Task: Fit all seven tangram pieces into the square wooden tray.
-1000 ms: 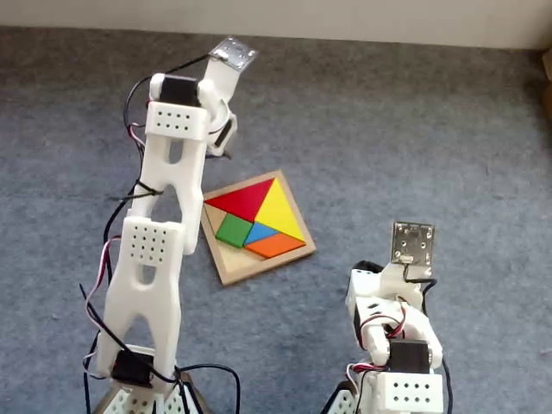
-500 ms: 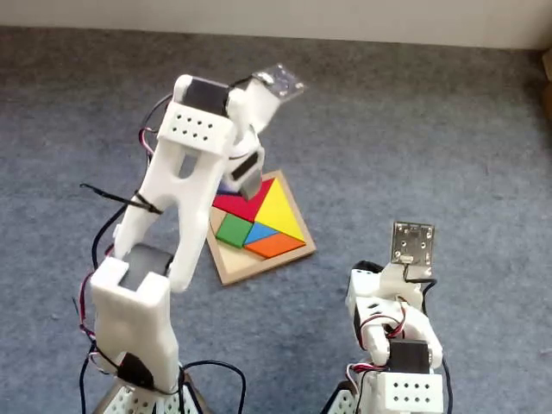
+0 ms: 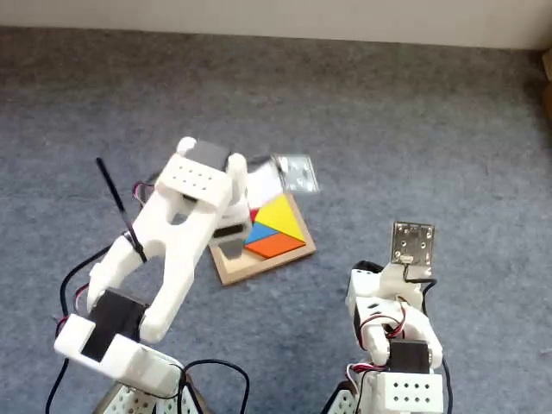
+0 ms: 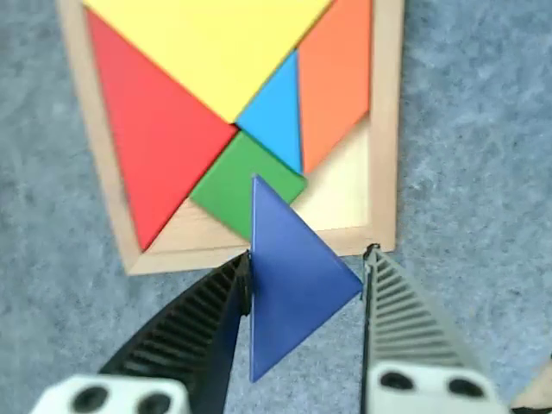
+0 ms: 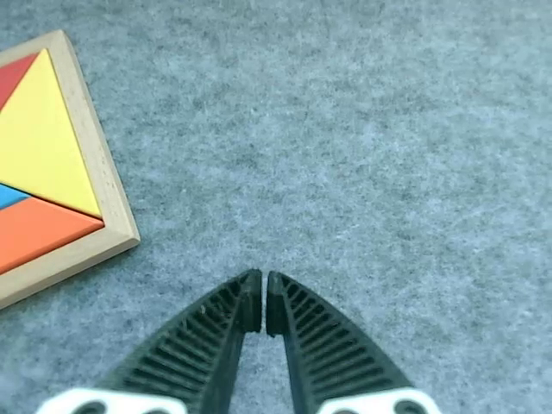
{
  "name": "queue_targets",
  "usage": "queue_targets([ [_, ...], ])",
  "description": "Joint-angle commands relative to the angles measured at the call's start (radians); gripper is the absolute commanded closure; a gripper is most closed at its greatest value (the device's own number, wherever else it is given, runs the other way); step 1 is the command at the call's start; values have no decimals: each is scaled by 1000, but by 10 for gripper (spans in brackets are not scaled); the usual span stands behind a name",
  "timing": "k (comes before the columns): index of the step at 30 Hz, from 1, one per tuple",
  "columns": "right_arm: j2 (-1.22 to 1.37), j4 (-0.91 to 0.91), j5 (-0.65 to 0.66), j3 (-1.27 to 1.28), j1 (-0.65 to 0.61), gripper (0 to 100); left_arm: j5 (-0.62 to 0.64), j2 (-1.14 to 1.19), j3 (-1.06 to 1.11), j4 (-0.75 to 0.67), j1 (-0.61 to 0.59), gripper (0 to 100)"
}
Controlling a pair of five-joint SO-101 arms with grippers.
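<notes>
Looking down through my left wrist camera: the left gripper (image 4: 307, 259) is clamped on a dark blue triangle (image 4: 289, 285), one finger on its long edge and the other at the opposite corner. That grip holds the piece level with its faces clear, so it could go down flat. The triangle hangs over the near rim of the square wooden tray (image 4: 385, 129), with one sharp tip over the green square (image 4: 241, 185).

Five pieces sit in the tray: a yellow triangle (image 4: 216, 43), a red triangle (image 4: 155, 147), a small light blue triangle (image 4: 274, 112), the green square and an orange piece (image 4: 336, 86). Bare tray floor (image 4: 336, 203) shows between the green and the orange. A thinner strip shows below the red. I judge the blue piece is meant for the wider gap (it probably needs turning first).

The right gripper (image 5: 263, 302) is pinched closed on nothing, over grey carpet (image 5: 388, 129) well away from the tray, parked out of the way.
</notes>
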Motion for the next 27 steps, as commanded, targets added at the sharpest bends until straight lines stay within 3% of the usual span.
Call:
queue_targets([
  [1,-19,-2,-6,114,10,967,-132,-67,134,-114,58,825],
  [6,-19,-2,-6,114,10,967,-221,-67,203,-192,84,825],
  [15,-19,-19,-6,114,10,967,-339,-65,209,-203,88,793],
  [19,-19,-19,-6,114,10,967,-328,-65,211,-203,82,704],
  [27,-19,-19,-6,114,10,967,-284,-79,193,-206,79,698],
])
